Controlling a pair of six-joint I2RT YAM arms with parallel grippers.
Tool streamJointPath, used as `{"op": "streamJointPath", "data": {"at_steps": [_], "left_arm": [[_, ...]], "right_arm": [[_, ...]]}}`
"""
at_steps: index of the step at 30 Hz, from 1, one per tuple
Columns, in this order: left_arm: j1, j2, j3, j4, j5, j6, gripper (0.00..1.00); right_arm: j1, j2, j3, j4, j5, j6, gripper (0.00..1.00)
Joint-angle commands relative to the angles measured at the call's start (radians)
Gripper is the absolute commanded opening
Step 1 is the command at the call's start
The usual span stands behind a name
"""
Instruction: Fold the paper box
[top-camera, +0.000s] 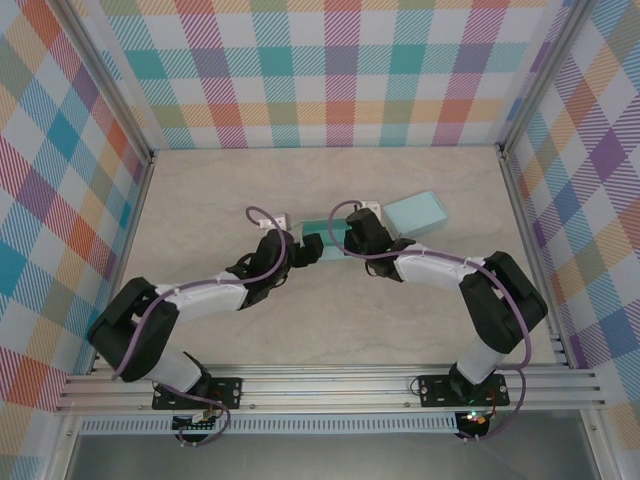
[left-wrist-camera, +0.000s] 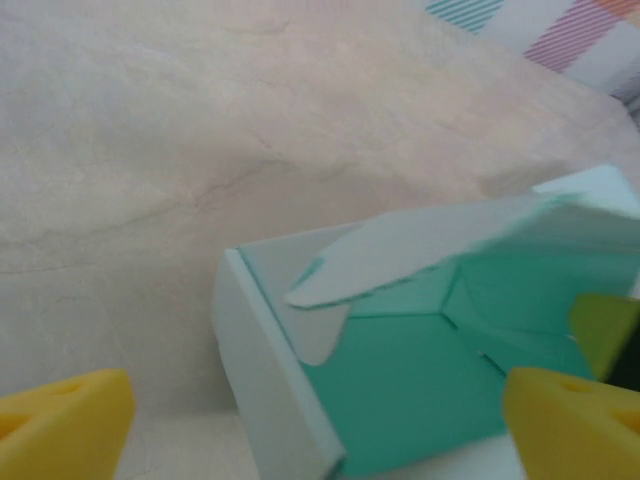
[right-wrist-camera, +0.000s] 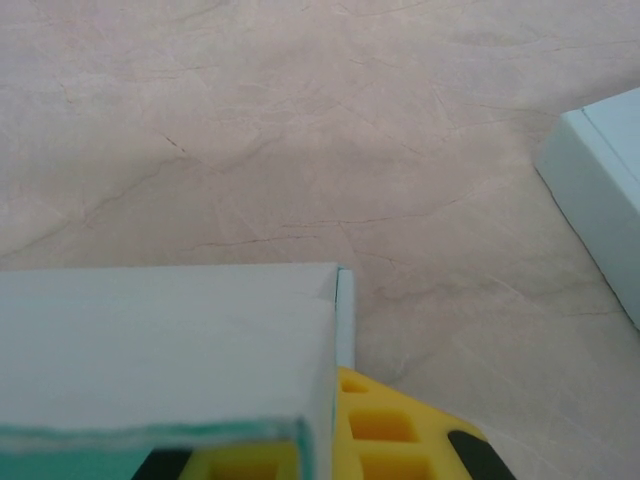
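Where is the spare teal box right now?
In the top view the spare box lies right of centre, just behind the right gripper and the open box.

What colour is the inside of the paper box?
Teal inside the paper box; clearest in left wrist view.

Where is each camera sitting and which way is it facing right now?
Top external: above and behind the bases, looking down on the table; both arms show, left gripper and right gripper meeting at the paper box.
Left wrist: on the left arm, facing into the open paper box; its yellow fingertips show, spread.
Right wrist: on the right arm, facing along the box's wall; one yellow finger shows.
Shared: top and right wrist both catch the second box.
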Motion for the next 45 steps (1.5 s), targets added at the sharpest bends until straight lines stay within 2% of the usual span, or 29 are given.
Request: {"op": "streamJointPath", "data": {"at_steps": [1, 5, 12, 17, 23, 30, 33, 37, 41, 45], "left_arm": [[-0.016, -0.101, -0.045, -0.072, 0.028, 0.035, 1.00], [-0.021, -0.258, -0.116, -0.135, 0.014, 0.008, 1.00], [-0.020, -0.545, -0.127, -0.323, -0.088, 0.033, 1.00], [-0.019, -0.611, -0.103, -0.388, -0.114, 0.039, 1.00], [-0.016, -0.572, -0.042, -0.453, -0.132, 0.028, 1.00], [-0.016, -0.500, 0.046, -0.488, -0.177, 0.034, 1.00], [-0.013, -0.434, 0.101, -0.495, -0.173, 0.076, 1.00], [-0.006, -0.313, 0.208, -0.564, -0.207, 0.109, 1.00], [0.004, -0.202, 0.281, -0.596, -0.262, 0.117, 1.00], [0.025, -0.097, 0.310, -0.556, -0.217, 0.102, 1.00]], "right_arm": [[0.012, 0.019, -0.047, -0.099, -0.027, 0.020, 0.00], [0.021, 0.011, -0.059, -0.089, -0.024, 0.005, 0.00], [0.047, -0.012, -0.074, -0.084, -0.026, -0.051, 0.16], [0.061, -0.029, -0.090, -0.085, -0.026, -0.054, 0.25], [0.085, -0.087, -0.106, -0.121, -0.024, -0.061, 0.40], [0.093, -0.312, -0.169, -0.203, -0.026, -0.041, 0.55], [0.094, -0.419, -0.161, -0.250, -0.020, -0.053, 0.73], [0.088, -0.460, -0.059, -0.365, 0.010, -0.062, 1.00], [0.051, -0.392, 0.081, -0.474, -0.007, -0.051, 1.00], [0.014, -0.245, 0.239, -0.587, -0.005, -0.013, 1.00]]}}
